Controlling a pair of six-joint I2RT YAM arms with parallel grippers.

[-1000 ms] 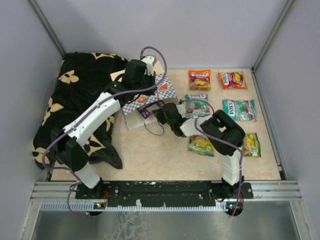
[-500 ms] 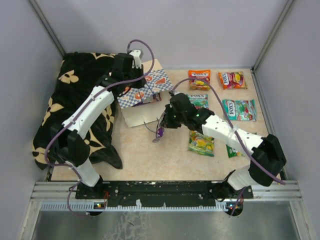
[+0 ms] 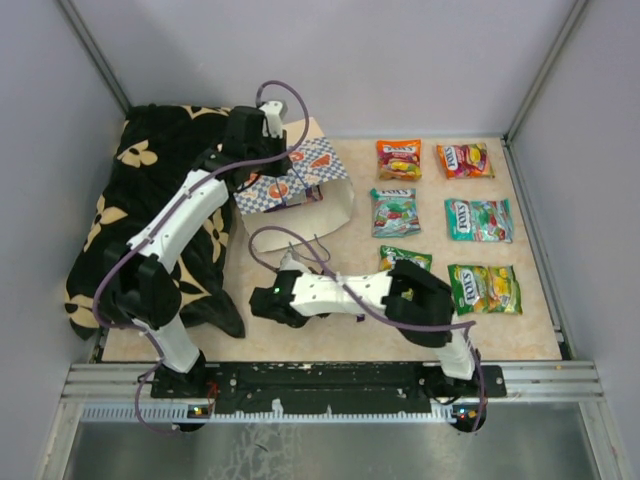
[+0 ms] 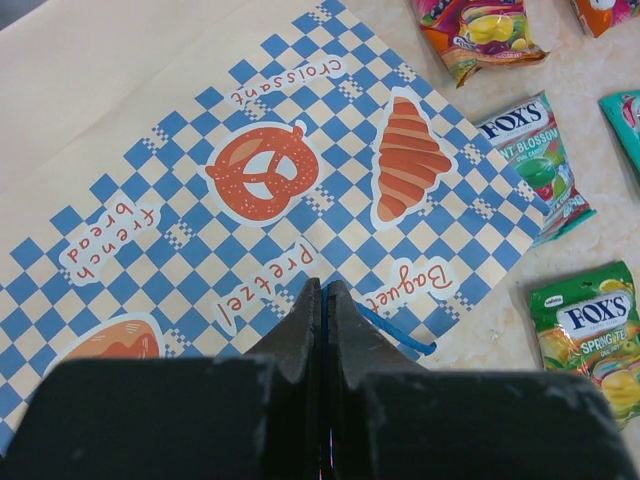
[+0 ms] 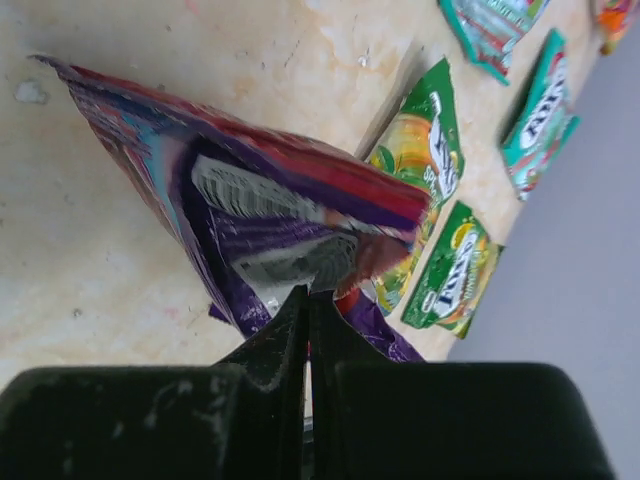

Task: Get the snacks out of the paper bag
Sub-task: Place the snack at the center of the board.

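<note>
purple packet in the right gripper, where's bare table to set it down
Bare tabletop runs along the near edge, between the black cloth and the right arm's base, and on the near side of the paper bag. The right half is crowded: six snacks in two columns.

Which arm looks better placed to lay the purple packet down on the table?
Right. The right fingers pinch the purple packet over the table; the left fingers are shut on the paper bag.

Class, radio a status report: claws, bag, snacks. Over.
Left claw shut on paper bag cord. Right claw shut on purple packet, outside bag. Six packets laid out; black cloth off left.
</note>
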